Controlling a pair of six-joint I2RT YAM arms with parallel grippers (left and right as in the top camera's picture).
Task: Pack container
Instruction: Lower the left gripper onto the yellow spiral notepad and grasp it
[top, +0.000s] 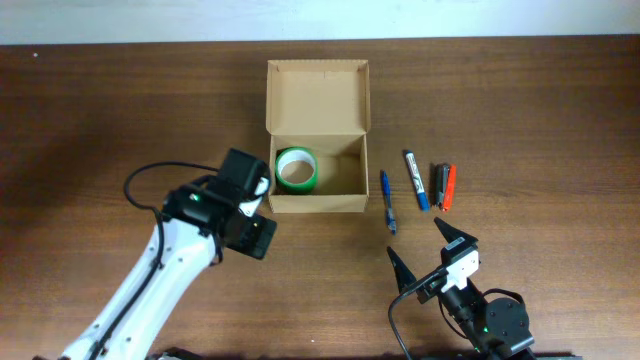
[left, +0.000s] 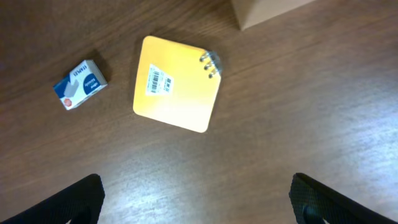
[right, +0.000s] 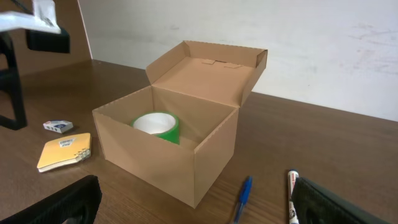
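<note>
The container (top: 318, 205) is a tan cardboard box with its flap lid standing open at the back. A green tape roll (top: 296, 169) lies inside it, also visible in the right wrist view as the roll (right: 158, 126) in the box (right: 168, 155). My left gripper (top: 245, 192) hovers just left of the box, open and empty (left: 199, 202), above a yellow spiral notepad (left: 177, 84) and a small blue-and-white box (left: 79, 84). My right gripper (top: 428, 250) rests open near the front edge, facing the box (right: 199, 205).
To the right of the box lie a blue pen (top: 387, 200), a blue marker (top: 416, 180) and a red-and-black stapler (top: 449, 187). In the right wrist view the notepad (right: 64, 151) and small box (right: 58, 126) sit left of the container.
</note>
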